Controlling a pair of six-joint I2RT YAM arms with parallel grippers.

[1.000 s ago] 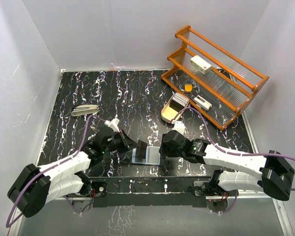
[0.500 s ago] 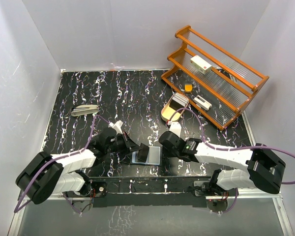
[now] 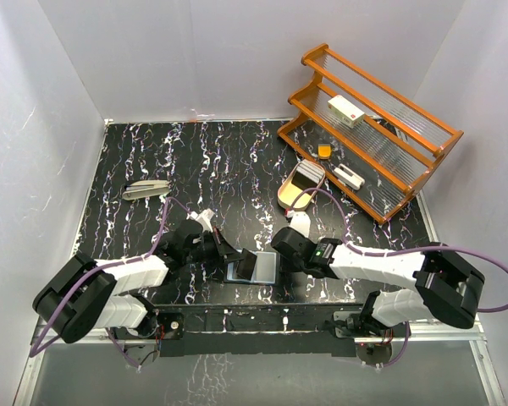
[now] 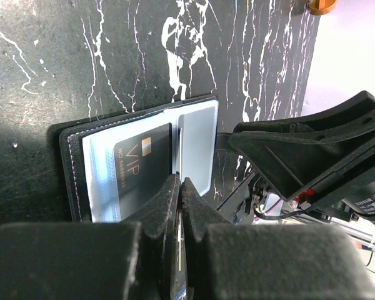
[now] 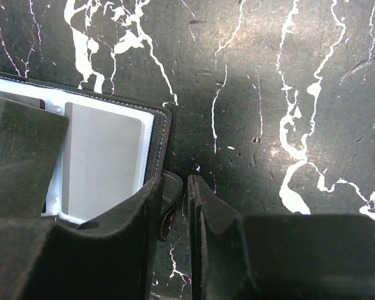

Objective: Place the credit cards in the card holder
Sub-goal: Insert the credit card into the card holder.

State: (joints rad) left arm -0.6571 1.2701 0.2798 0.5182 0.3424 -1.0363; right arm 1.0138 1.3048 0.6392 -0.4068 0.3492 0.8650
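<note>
- The left claw [image 4: 178, 187] is pressed together on a thin dark card [image 3: 248, 262]. From its own wrist view the card shows edge-on, standing over the middle fold of the card holder [image 4: 72, 162].
- The right claw [image 5: 175, 184] is nearly closed around the black tab on the card holder's right edge, apparently pinning it flat.
- The step in hand looks like feeding this card into a slot. Next, I reckon, the card's lower edge must be tipped to meet a pocket mouth and slid in flat while the right claw holds the tab down.
- The card holder lies open near the front edge, a soft black bifold with blue-grey pockets.
- A glossy dark VIP card [image 4: 144, 169] sits in its left pocket and a matte pale grey card [image 5: 103, 162] in its right.
- The worktop [image 4: 50, 62] is hard, black and veined with white like marble.
</note>
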